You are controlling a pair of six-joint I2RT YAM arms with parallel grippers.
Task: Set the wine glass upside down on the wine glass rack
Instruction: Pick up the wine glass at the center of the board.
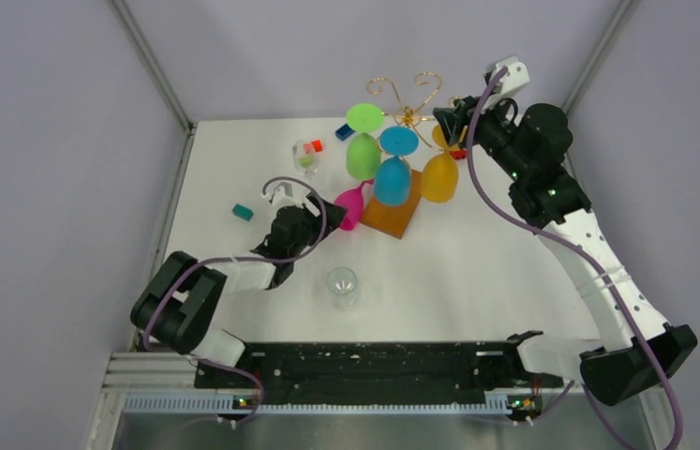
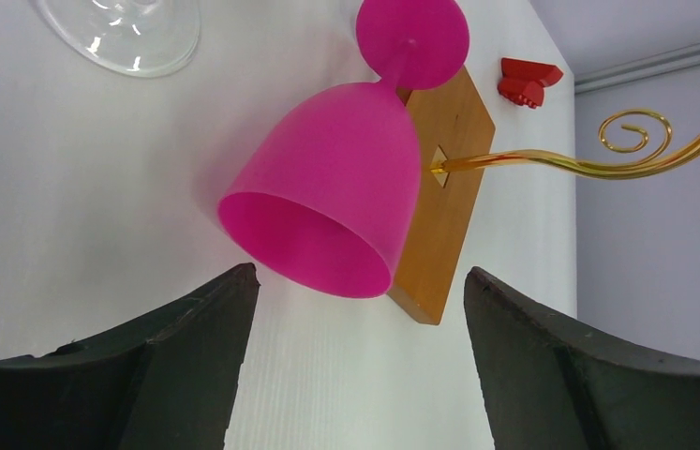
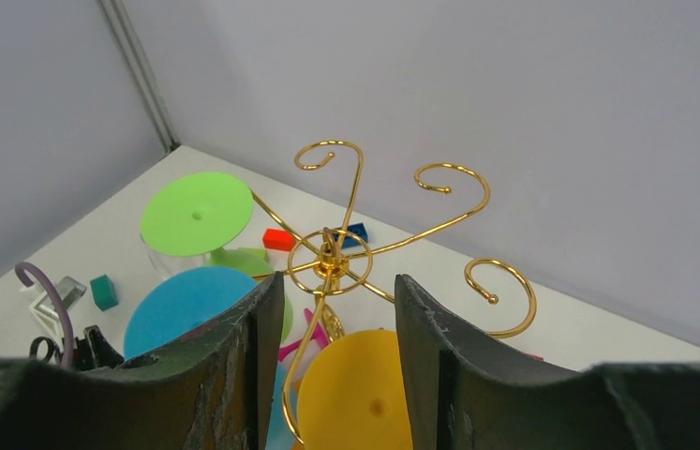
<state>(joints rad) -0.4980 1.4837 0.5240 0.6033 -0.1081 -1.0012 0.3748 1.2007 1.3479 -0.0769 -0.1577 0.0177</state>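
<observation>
Step in hand: the pick, not started. The pink wine glass (image 2: 327,178) lies on its side on the tabletop (image 1: 477,272), about mid-table toward the far edge. Its mouth faces the left gripper (image 2: 360,277) and its foot sits by the far-left corner of the wooden base (image 2: 454,178); I can't tell if they touch.

Left gripper: jaws spread wide, one on each side of the glass mouth, short of it, nothing held.

Right gripper (image 3: 338,278): jaws about half apart, up at the top of the wine glass rack (image 3: 329,265) and straddling one gold wire. There's a gap on both sides and I see no clamp on anything. It looks like a steadying position, but that's my guess.

The rack stands near the far edge. The green glass (image 1: 363,155), blue glass (image 1: 393,180) and yellow glass (image 1: 439,176) hang foot-up. Three curled arms on the far and right side are free, e.g. one hook (image 3: 505,281).

Next move, as I read it:
- Push the left jaws forward over the bowl and close gently, since the smooth bowl may roll or squirt out.
- Lift clear of the base, then rotate so the foot is up.
- Slide the stem into a free curl.
- The free curls sit behind the hung glasses, so the path needs clearance, and the right arm is in that zone.

A clear glass (image 1: 342,286) stands toward the near edge, out of the way.
</observation>
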